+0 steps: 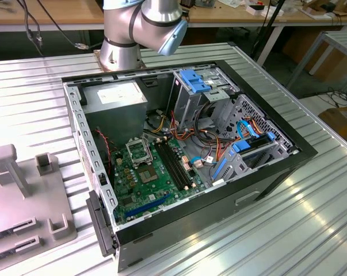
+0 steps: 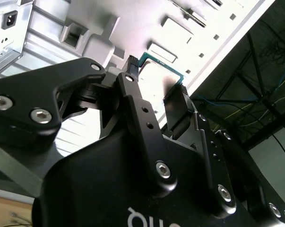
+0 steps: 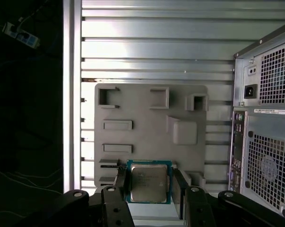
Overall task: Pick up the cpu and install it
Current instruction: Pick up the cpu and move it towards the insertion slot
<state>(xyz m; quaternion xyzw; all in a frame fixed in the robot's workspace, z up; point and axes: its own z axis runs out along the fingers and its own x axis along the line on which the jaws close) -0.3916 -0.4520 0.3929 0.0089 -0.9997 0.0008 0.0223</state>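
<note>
The gripper (image 3: pixel 149 176) clamped the cpu (image 3: pixel 148 184) by two sides, over the edge of the grey fixture plate (image 3: pixel 147 137); pick-up step, I judged. Seating it would call for level, square alignment over the socket (image 1: pixel 140 150).

The cpu (image 3: pixel 148 182) above the grey tray (image 3: pixel 147 118).
Flat silvery-tan square, green-edged, two opposite sides clamped by the gripper (image 3: pixel 150 188).

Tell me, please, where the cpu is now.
In both wrist views the cpu sits between the fingers, over the grey tray beside the computer case.
</note>
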